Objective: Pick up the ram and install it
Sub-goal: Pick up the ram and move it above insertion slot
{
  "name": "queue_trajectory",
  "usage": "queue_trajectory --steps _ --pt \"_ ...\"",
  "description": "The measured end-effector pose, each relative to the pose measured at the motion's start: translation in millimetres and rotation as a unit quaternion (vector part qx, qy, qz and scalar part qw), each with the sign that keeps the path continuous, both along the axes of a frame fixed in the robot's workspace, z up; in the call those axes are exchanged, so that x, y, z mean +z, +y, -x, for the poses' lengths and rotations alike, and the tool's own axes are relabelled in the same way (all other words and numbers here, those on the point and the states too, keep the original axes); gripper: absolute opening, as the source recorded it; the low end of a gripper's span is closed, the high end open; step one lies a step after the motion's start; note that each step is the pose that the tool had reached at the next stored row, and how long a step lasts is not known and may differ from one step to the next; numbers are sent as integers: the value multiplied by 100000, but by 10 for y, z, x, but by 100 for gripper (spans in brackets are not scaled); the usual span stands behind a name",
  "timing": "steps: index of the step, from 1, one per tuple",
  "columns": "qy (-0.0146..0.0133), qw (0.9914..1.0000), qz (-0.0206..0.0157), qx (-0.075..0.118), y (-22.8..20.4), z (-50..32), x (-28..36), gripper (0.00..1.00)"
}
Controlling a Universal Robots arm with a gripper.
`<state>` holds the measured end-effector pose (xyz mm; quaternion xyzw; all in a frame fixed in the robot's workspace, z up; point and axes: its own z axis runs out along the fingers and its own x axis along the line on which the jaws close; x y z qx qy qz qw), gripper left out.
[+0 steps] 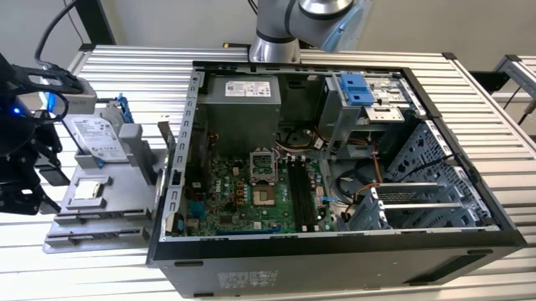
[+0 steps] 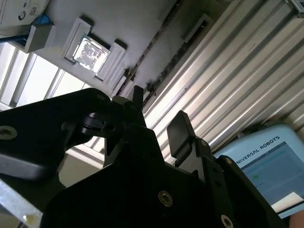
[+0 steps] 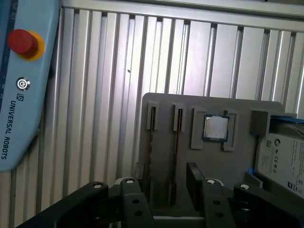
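**Operator:** Where is the hand, and is it holding anything?

**Spotter:** Your hand point(image 3: 160, 176) is released. In both wrist views its two black fingers point(image 3: 194, 173) stand apart and grip nothing. It hangs over the grey tray point(image 3: 171, 102), and I cannot see it touching the tray.

**Operator:** And the ram?

**Spotter:** The ram point(image 3: 150, 156) sits in the tray, not in the computer. It stands on edge in a long narrow slot, so you see it only as a thin dark strip. In the first wrist view that strip runs into the gap between your fingers. A second slot point(image 3: 175, 156) just beside it shows a similar dark line, and I cannot tell whether it holds another stick.

**Operator:** What else is on the tray?

**Spotter:** Next to the slots a small square chip point(image 3: 216, 128) lies in its own recess. Past the chip is a silver drive point(image 3: 285, 161) with a pale label.

**Operator:** And around the tray?

**Spotter:** The tray rests on your ribbed metal table point(image 3: 95, 95). A pale blue pendant point(image 3: 19, 95) with a red button point(image 3: 21, 42) is well apart from the tray. Your hand and the tray are at the exterior view's left. The tray is just beside an open case point(image 1: 335, 263) in the middle of that frame. Inside the case the green board point(image 1: 243, 194) faces up, with long black sockets point(image 1: 300, 191) on it. The arm's base point(image 1: 275, 37) stands at the top of the frame, behind the case.
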<state>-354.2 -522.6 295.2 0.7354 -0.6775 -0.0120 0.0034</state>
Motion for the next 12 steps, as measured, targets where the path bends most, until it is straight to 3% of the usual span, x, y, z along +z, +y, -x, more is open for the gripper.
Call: queue_trajectory --steps 8,12 --pt "-20 100000 -26 0 0 1 -17 100" --pt "-11 100000 -7 -1 0 6 -54 100"
